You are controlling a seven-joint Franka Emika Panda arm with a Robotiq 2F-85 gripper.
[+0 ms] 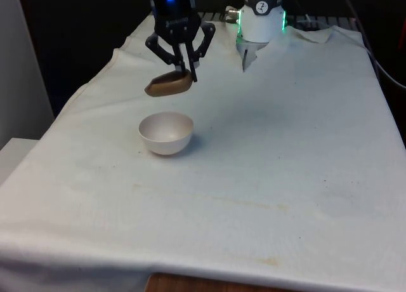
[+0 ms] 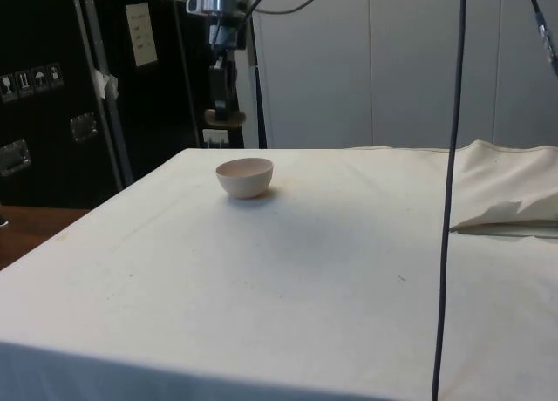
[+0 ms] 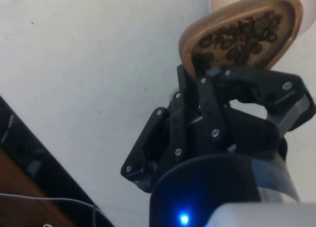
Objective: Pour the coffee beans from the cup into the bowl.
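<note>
The table point(image 1: 266, 178) is covered by a white cloth point(image 1: 304, 133), and the cloth has some wrinkles and a few faint brownish marks near the front edge. At the far end, close to the robot's base, the cloth is folded up and lies in loose folds.

The arm point(image 1: 261, 9) is white and stands at the far end of the table. Its black gripper point(image 1: 184, 66) hangs in the air over the table, on the front view's left side. The fingers point(image 3: 205, 96) are closed on the rim of a brown cup point(image 1: 169, 84), so the gripper is holding the cup and the cup does not touch the table. In the side view the gripper point(image 2: 225, 105) is clearly higher than the bowl point(image 2: 245, 176), with free space between them.

The bowl point(image 1: 166, 132) is white and round, and it stands upright on the cloth. It is just below the cup and a little nearer to the front camera. The inside of the bowl looks pale, without any beans that I can see.

The cup is tilted, with its opening turned mostly upward. In the wrist view the cup point(image 3: 242, 37) is shallow and oval, and the dark coffee beans point(image 3: 237, 37) lie inside it. The beans are gathered mostly in the middle and toward one end of the cup.
</note>
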